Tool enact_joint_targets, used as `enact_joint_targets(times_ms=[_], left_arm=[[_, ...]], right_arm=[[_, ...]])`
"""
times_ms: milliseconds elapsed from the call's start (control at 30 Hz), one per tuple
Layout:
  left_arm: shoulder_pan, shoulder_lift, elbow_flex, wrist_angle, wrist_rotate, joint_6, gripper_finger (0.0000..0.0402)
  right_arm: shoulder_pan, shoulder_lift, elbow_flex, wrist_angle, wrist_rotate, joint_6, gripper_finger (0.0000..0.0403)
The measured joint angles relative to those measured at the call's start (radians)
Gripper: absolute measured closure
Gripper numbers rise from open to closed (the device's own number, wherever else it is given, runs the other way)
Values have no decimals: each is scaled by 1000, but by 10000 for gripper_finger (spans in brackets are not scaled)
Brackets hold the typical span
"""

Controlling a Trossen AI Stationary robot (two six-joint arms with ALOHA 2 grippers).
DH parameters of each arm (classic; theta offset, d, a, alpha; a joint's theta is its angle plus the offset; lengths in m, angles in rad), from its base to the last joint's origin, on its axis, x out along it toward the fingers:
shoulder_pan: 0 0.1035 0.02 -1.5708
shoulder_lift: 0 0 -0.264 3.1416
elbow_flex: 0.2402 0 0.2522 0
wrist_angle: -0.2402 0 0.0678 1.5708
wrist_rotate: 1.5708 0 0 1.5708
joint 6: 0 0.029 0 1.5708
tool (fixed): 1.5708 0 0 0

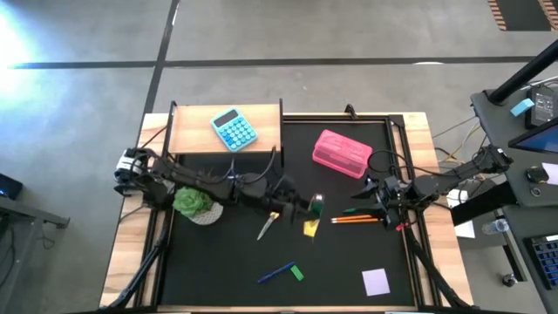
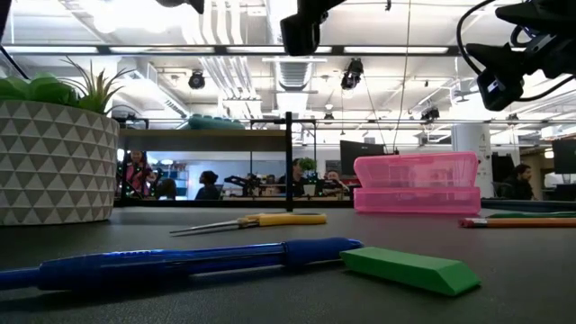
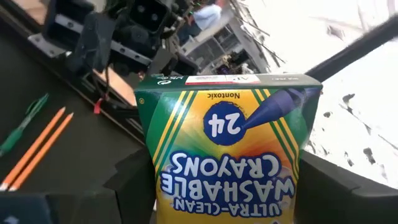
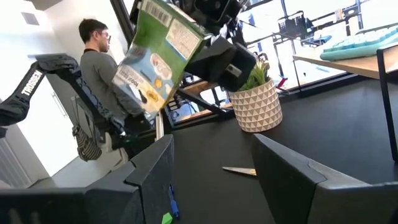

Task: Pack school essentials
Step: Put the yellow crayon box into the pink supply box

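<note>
My left gripper (image 1: 312, 209) reaches level over the middle of the black mat and is shut on a yellow-and-green crayon box (image 3: 227, 149), which hangs in the air (image 4: 158, 56). My right gripper (image 1: 373, 199) waits open at the mat's right side, with nothing between its fingers (image 4: 211, 168). On the mat lie yellow-handled scissors (image 1: 268, 225), two orange pencils (image 1: 356, 220), a green pen (image 1: 353, 210), a blue pen (image 1: 275, 273), a green eraser (image 1: 297, 273) and a lilac note pad (image 1: 376, 281). My left gripper pinches the crayon box between its two fingers, one on each narrow side (image 3: 160, 186), with the printed face toward the wrist camera. The fingers (image 3: 134, 180) come at it level, from the table's left. The box is lifted clear of the mat and tilted.
A pink pencil case (image 1: 342, 153) lies shut at the mat's far right. A potted plant (image 1: 193, 204) stands under my left arm. A blue calculator (image 1: 234, 129) rests on a wooden shelf (image 1: 192, 131) at the far left. People show in the room beyond.
</note>
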Motion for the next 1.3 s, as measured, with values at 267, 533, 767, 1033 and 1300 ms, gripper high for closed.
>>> enact_joint_targets(times_ms=[267,533,767,1033,1300], left_arm=[[76,-2,22,-18,60,45,127],[149,-9,43,-17,123,127,127],[191,-16,65,-17,128,279,127],[207,-16,102,-16,27,346,127],[205,-16,121,-15,-21,422,127]], right_arm=[[0,0,0,246,2,2,197],[0,0,0,468,131,-21,197],[0,0,0,505,281,-26,197],[0,2,22,566,354,61,197],[0,46,117,564,413,91,197]])
